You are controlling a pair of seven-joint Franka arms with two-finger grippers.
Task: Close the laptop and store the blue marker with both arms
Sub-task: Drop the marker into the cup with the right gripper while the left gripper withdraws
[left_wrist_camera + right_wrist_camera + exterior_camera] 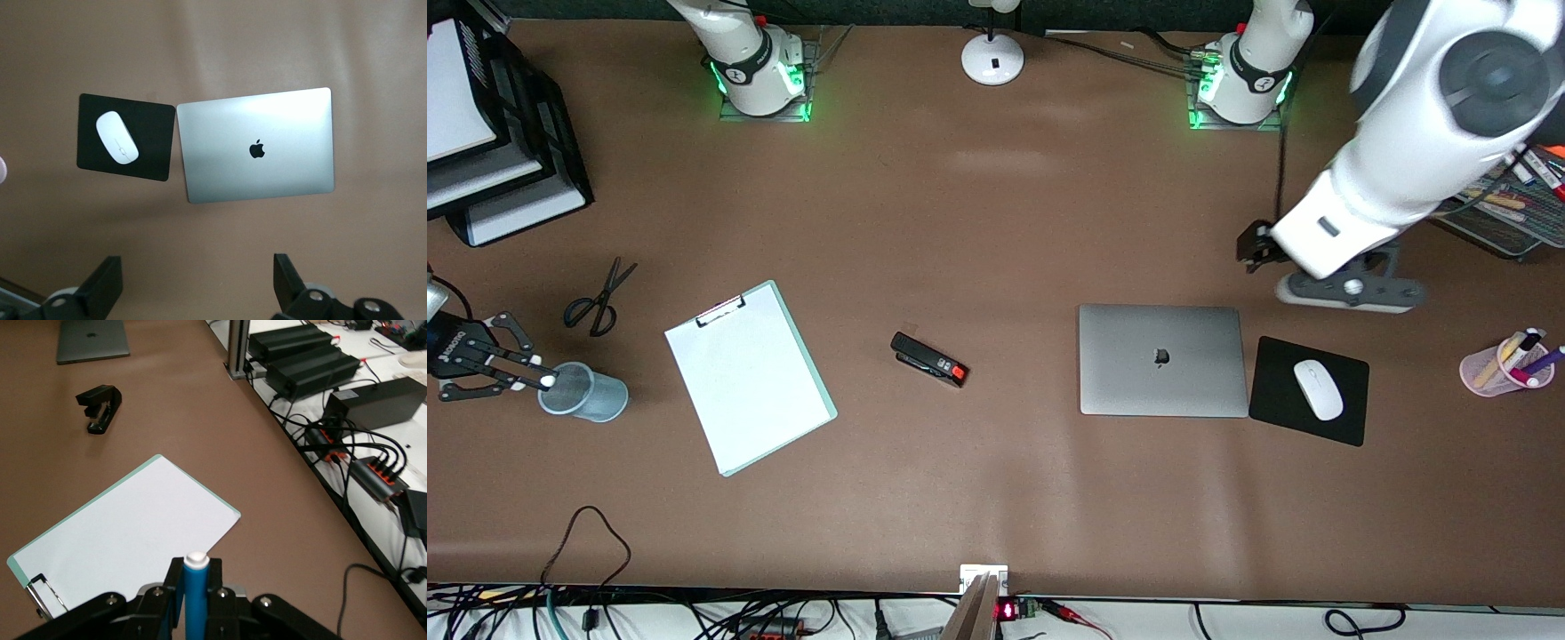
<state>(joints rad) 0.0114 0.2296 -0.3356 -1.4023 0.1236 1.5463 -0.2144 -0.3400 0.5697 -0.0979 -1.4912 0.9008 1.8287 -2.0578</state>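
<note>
Laptop lies shut beside the mouse pad. Left gripper hangs over it, jaws apart. Right gripper, clamped on the blue marker, sits over the grey cup; released off-centre, the marker could strike the rim and roll away.

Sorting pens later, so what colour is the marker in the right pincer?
Bright blue marker with a whitish end; right wrist view shows it best.

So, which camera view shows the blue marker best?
The right wrist view: the blue marker stands clamped in the right gripper, pale end up. The front view shows only that pale tip over the grey cup. The left wrist view shows none.
</note>
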